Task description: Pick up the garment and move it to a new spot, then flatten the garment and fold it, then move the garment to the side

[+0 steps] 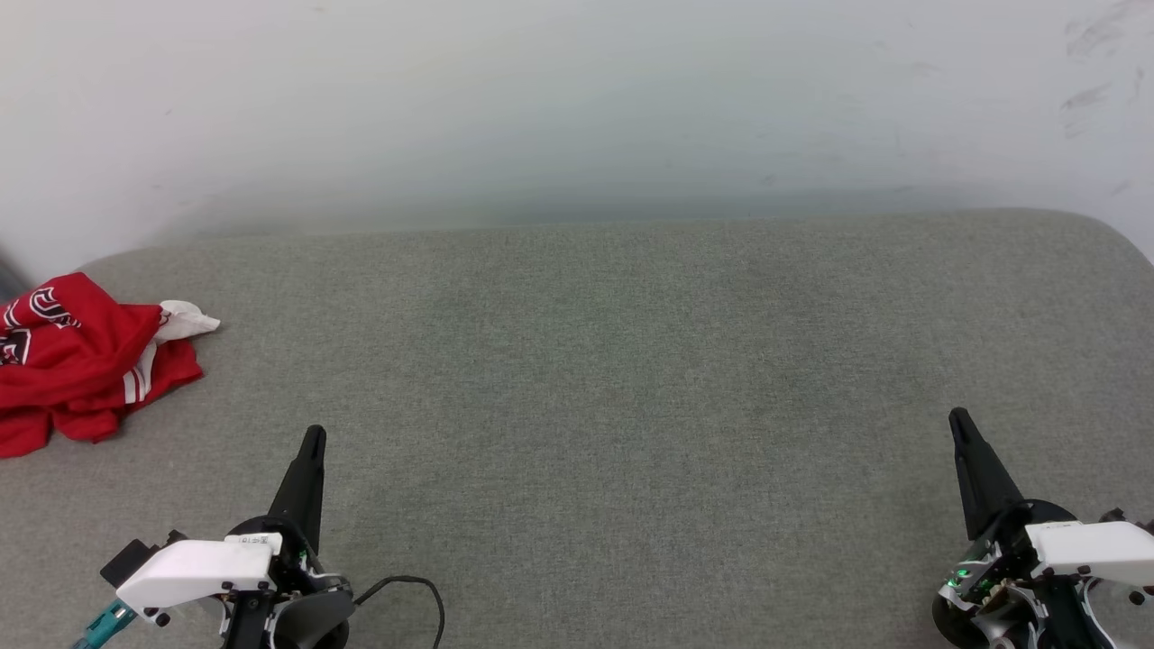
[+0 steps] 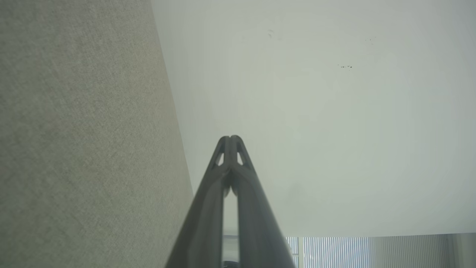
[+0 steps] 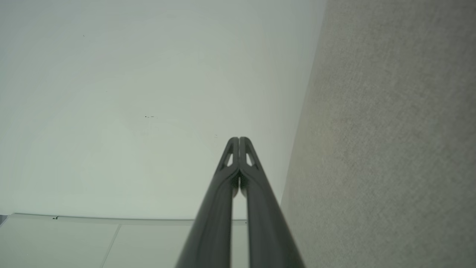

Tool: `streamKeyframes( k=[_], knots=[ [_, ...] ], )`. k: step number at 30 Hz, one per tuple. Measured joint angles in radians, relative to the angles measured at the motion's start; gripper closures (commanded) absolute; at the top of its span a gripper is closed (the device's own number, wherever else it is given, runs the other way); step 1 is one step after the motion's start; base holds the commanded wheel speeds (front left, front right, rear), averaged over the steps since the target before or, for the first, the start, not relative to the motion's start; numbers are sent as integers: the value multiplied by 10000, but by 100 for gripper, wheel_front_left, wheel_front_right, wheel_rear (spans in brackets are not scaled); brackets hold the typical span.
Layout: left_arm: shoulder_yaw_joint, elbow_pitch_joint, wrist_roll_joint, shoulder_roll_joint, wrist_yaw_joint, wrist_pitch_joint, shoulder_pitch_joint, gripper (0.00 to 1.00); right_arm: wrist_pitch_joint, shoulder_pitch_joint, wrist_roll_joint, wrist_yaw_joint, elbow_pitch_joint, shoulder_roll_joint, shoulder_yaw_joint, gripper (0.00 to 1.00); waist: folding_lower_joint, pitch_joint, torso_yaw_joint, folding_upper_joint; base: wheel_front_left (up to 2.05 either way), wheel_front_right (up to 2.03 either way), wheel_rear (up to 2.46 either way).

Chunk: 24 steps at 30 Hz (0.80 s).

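Head view shows one garment (image 1: 81,361), a crumpled red heap with white trim, at the grey worktop's (image 1: 631,379) far left edge, its lettering seemingly cut off. Two hands hover nearer: left hand (image 1: 313,439) and right hand (image 1: 958,419), each pressed together, empty, well apart from it.

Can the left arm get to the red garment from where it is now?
Probably yes. The garment lies crumpled at the far left of the grey surface, and nothing stands between it and the left gripper, which is shut and must open first.
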Motion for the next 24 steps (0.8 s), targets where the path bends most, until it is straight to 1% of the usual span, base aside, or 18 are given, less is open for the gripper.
streamKeyframes(
  k=[24],
  knots=[
    [0,0,0,0,0,0,0,100,0,0,2,0,0,0,0,100,0,0,0,0,0,0,0]
  ],
)
